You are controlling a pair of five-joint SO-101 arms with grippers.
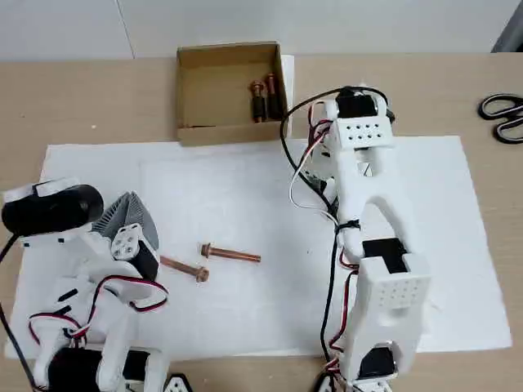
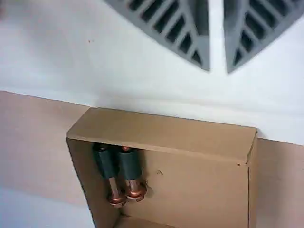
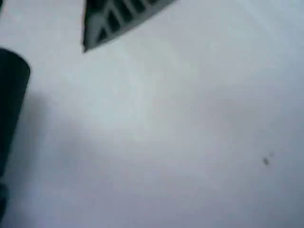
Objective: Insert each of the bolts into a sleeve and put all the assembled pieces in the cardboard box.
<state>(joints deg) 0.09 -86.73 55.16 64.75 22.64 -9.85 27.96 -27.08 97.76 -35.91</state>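
While the left gripper (image 1: 127, 216) hangs over the paper (image 1: 245, 188), well left of the box (image 1: 229, 131) and on the arms' side of it, its fingers (image 2: 180, 28) stand narrow with only a slit between them and hold nothing. It faces the box, so I judge it idle rather than mid-grasp.

A left bolt (image 1: 184, 268) and a right bolt (image 1: 231, 255) lie flat on the paper, straight out from the box's front wall and well apart from it. Their heads are near each other but not touching, and their shafts point away to either side. That spread probably helps, since each shaft has bare paper around it where a gripper can come down.

Inside the box, two assembled pieces (image 1: 257, 102) lie side by side by its right wall, which leaves the left part of its floor free for two more. The front wall stands between the bolts and that room, so anything carried in must clear the rim.

Right of the box, the right arm (image 1: 368, 188) lies stretched along the paper. Its cables (image 1: 285, 143) loop just beside the box's near right corner, a likely snag. Whether the right gripper (image 3: 121, 19) is wide or narrow I cannot tell. Scissors (image 1: 502, 114) lie far right of the box, off the paper on the tabletop (image 1: 82, 98).
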